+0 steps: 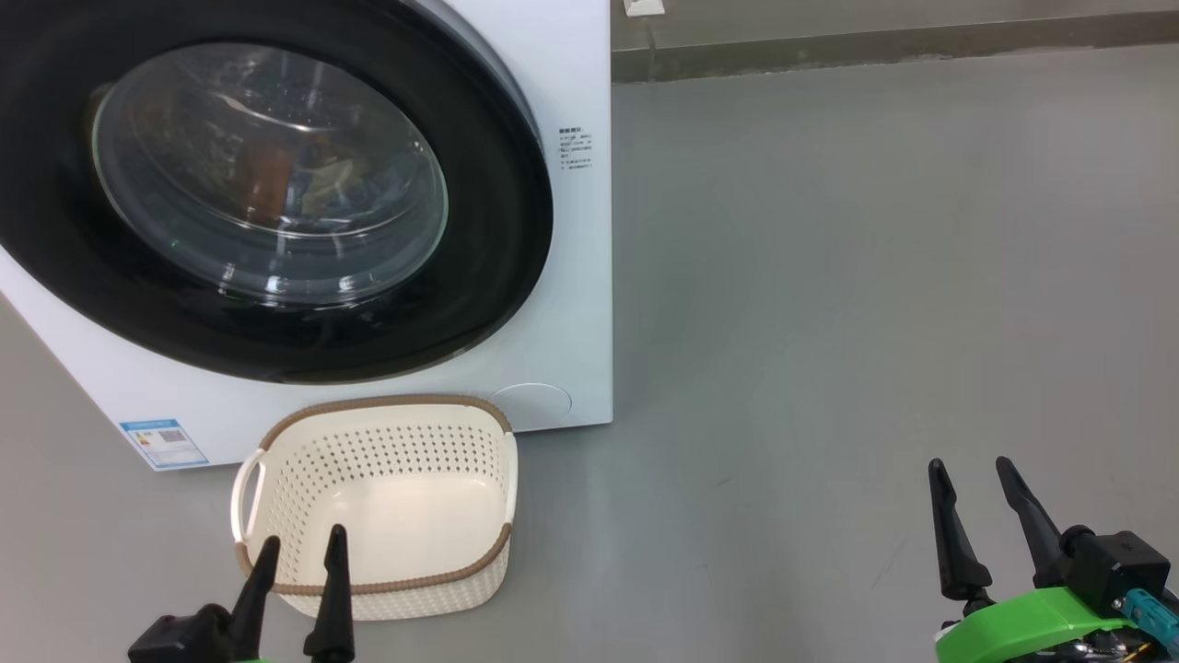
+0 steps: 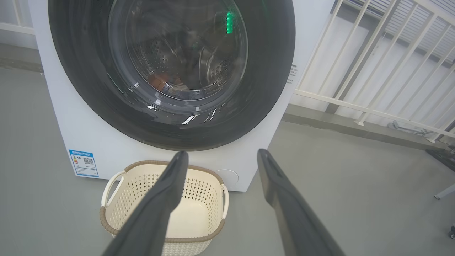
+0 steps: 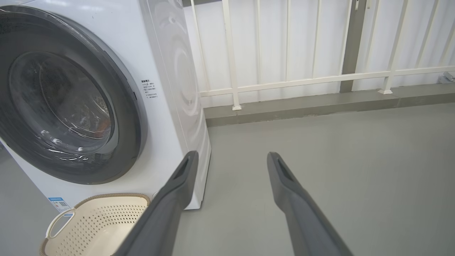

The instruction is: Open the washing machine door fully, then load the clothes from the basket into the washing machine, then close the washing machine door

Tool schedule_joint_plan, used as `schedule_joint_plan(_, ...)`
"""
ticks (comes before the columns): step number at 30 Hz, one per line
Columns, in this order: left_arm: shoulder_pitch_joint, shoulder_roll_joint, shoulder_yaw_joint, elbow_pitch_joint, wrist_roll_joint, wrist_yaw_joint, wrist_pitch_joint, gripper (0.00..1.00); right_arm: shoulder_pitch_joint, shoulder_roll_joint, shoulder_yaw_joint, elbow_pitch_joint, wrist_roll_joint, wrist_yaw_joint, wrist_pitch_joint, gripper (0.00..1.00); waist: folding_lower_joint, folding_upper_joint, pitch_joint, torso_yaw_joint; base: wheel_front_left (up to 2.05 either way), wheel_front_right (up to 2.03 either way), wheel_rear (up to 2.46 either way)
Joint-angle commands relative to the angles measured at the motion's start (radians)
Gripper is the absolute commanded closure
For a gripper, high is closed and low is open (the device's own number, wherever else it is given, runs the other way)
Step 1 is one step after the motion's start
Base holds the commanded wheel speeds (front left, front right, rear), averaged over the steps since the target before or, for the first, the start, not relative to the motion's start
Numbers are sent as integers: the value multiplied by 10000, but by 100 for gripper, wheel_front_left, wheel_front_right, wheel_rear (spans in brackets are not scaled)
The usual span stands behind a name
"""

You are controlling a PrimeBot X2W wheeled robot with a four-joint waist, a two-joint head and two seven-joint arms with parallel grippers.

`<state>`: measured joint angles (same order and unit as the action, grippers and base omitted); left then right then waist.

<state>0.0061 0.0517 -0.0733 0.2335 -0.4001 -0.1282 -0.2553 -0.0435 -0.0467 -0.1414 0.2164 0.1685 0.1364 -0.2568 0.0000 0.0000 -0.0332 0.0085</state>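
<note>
The washing machine (image 1: 576, 304) stands at the upper left with the washing machine door (image 1: 502, 230) lying flat against its front, black rim all around. Through the glass I make out orange and cream clothes (image 1: 276, 180) inside the drum; they are dim behind reflections. The basket (image 1: 382, 451) sits on the floor in front of the machine, with nothing in it. My left gripper (image 1: 304, 539) hangs open at the basket's near rim, also seen as the left gripper (image 2: 223, 153) above the basket (image 2: 202, 188). My right gripper (image 1: 970, 465) is open over bare floor, far right of the basket.
A blue label sticker (image 1: 164, 442) marks the machine's lower left front. Behind and to the right runs a white railing (image 3: 284, 80) on a low concrete kerb (image 3: 320, 106). Grey floor (image 1: 875, 276) stretches to the machine's right. A furniture leg (image 2: 444, 193) stands at the far right.
</note>
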Motion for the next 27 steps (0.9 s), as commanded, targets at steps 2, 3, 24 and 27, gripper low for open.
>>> schedule_joint_plan(2, -129, 103, 358, -181, 115, -25, -65, 0, -91, -36, 280, -286, -95, -57, -49, 0, 0, 0, -11, 35, 0, 0, 0)
schedule_joint_plan(3, -126, 103, 362, -180, 144, -25, -65, 0, -86, -36, 276, -283, -97, -57, -49, 0, 0, 0, -16, 45, 0, 0, 0)
schedule_joint_plan(24, -54, 107, 317, -264, 344, -25, -65, 0, -99, -36, 328, -255, -64, -57, -49, 0, 0, 0, -65, 107, 0, 0, 0)
schedule_joint_plan(27, -45, 106, 322, -275, 334, -25, -65, 0, -97, -36, 336, -259, -87, -57, -49, 0, 0, 0, -63, 107, 0, 0, 0)
